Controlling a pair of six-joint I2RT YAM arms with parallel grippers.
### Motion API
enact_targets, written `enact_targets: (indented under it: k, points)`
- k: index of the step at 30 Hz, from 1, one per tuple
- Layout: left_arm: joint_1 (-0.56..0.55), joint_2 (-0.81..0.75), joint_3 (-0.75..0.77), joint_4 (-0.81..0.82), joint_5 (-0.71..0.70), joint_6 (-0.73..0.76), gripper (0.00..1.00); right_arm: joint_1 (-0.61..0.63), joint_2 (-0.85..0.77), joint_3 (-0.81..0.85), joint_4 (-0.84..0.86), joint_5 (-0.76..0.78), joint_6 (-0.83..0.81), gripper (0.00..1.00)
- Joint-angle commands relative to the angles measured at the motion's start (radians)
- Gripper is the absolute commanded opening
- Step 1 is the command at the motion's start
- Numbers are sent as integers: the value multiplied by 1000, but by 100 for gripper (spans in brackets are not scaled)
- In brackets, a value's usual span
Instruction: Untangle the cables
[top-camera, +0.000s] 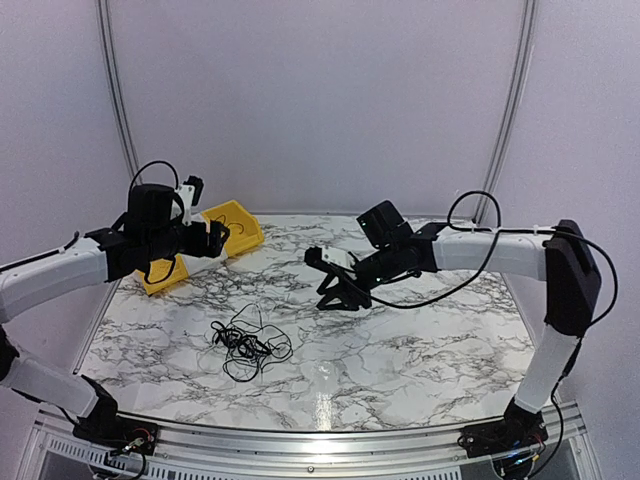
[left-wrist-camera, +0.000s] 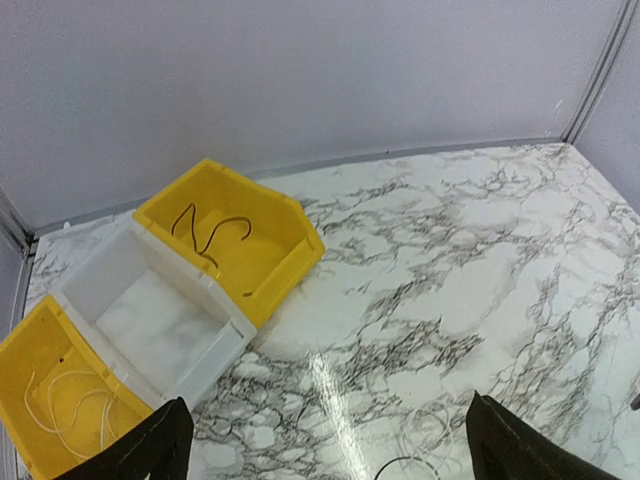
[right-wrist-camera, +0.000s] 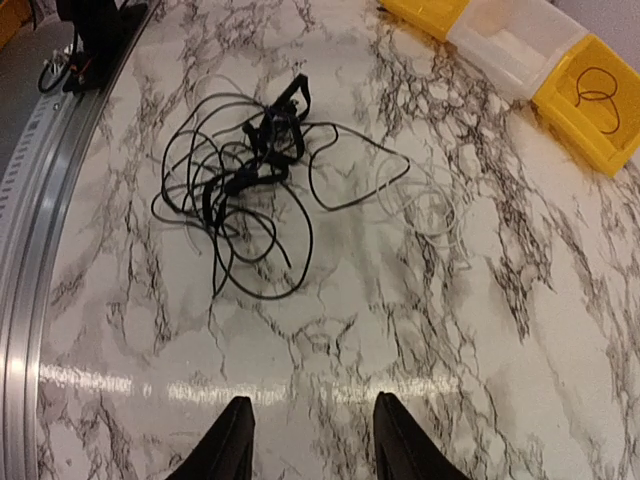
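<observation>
Cables: thin black cords, lying in one loose heap on the worktop, left of centre and toward the near edge, tangled with thin pale wires.

1. Worktop: marble-patterned, carrying every item below.
2. Right end effector: hanging over the middle of the worktop and tilting downward. Its fingers are standing apart, gripping nothing.
3. Left end effector: hovering above the bins at the far left. Its fingers are spreading wide, gripping nothing.
4. Yellow bins: two, flanking a clear bin in a slanting row. One is holding a short dark wire, the other pale wires.
5. Knot: dense middle of the heap, with loops fanning out all round, so the heap is showing no clear long axis.

Placement note: the heap is lying to the left of the right end effector and nearer the bases. That arm's camera is showing the heap whole, while the left one's is catching only a sliver at its bottom edge. The right is sitting nearer and looks better placed for a first pull.
</observation>
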Motion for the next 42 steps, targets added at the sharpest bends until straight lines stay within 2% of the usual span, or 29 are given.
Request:
enact_targets:
  k: [1,3,5,8,15,18,21,26,31,35,38,39,41,42]
  points:
    - [-2,-30,-158,141,-139,3,99,26,158,186,-76,-64,75,41]
    - [-3,17,-120,113,-258,19,99,48,238,253,-80,-35,80,40]
    - [4,96,-3,-69,-365,-25,99,65,298,311,-82,-21,83,40]
    - [7,163,96,-178,-274,-3,99,86,383,406,-128,-37,80,40]
    - [7,112,65,-130,-187,-83,99,123,450,470,-131,-49,81,40]
    - [6,104,57,-142,-30,29,99,128,469,501,-141,-49,83,40]
    - [6,73,33,-124,42,82,99,136,490,518,-151,-44,79,41]
    - [7,-37,-84,25,95,172,99,163,532,555,-172,-32,67,41]
    - [9,-99,-119,102,64,125,99,179,563,593,-170,-27,75,41]
    - [14,-94,-109,91,-55,42,99,179,591,627,-164,-5,90,41]
    - [18,-50,-53,16,-183,-29,99,179,607,648,-172,17,83,39]
    - [23,-34,-36,-19,-177,-25,99,179,608,646,-167,23,81,33]
    - [27,-19,-5,-43,-97,22,99,179,608,647,-166,22,83,11]
    - [28,-25,-12,-38,-72,27,99,179,605,650,-170,20,89,5]
